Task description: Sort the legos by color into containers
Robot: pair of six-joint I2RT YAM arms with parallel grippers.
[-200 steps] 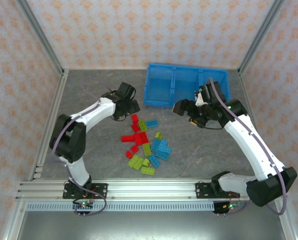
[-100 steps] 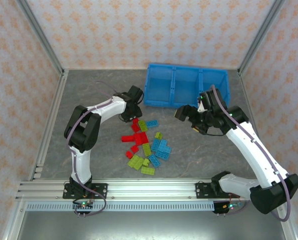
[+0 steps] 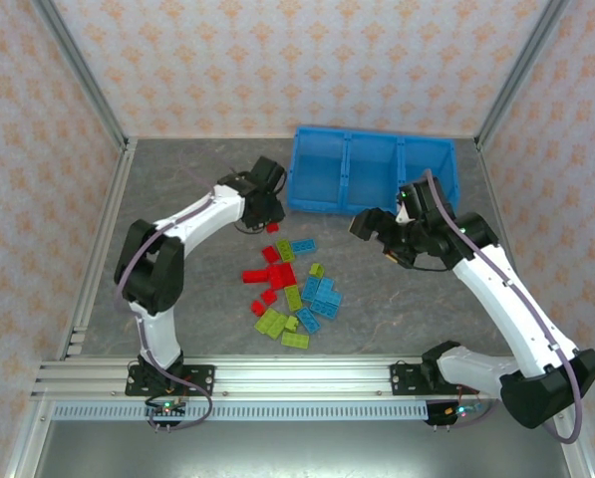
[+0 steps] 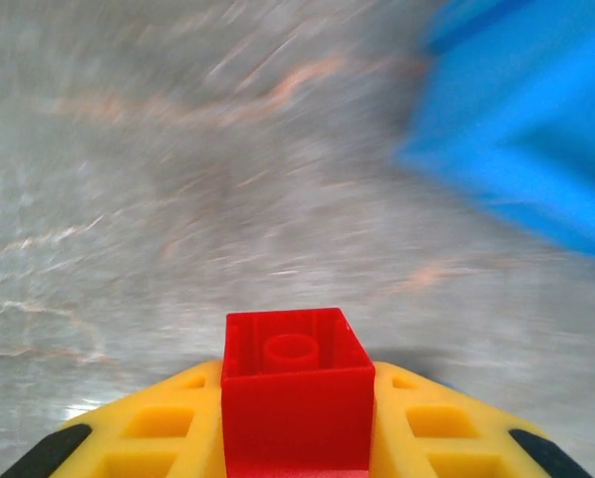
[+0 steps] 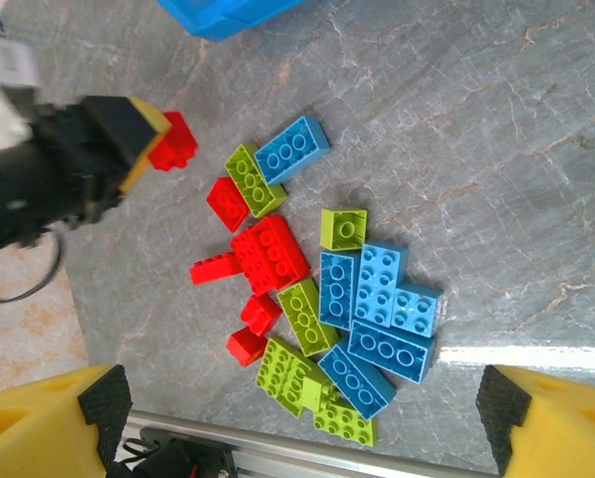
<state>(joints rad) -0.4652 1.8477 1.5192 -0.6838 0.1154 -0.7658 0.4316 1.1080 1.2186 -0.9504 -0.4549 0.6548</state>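
Note:
My left gripper point(image 4: 295, 383) is shut on a small red brick point(image 4: 295, 368), held between its yellow fingers just above the table. From above, that gripper point(image 3: 269, 219) and its red brick point(image 3: 271, 227) sit close to the front left corner of the blue three-compartment bin point(image 3: 317, 206), whose corner point(image 4: 536, 129) looms blurred at the upper right. The other red, lime green and light blue legos point(image 3: 295, 289) lie in a loose pile mid-table. My right gripper point(image 3: 365, 223) hovers open right of the pile, looking down on the legos point(image 5: 327, 299).
The right wrist view catches the left gripper's finger point(image 5: 128, 127) with the red brick point(image 5: 174, 141), the bin's corner point(image 5: 227, 12) and the aluminium rail point(image 5: 277, 453) at the table's near edge. Metal frame posts and patterned walls enclose the grey table point(image 3: 197, 179).
The left gripper closed on a red brick at the pile's far end and lifted it slightly toward the bin. The right arm shifted a little toward the near edge, then held still.

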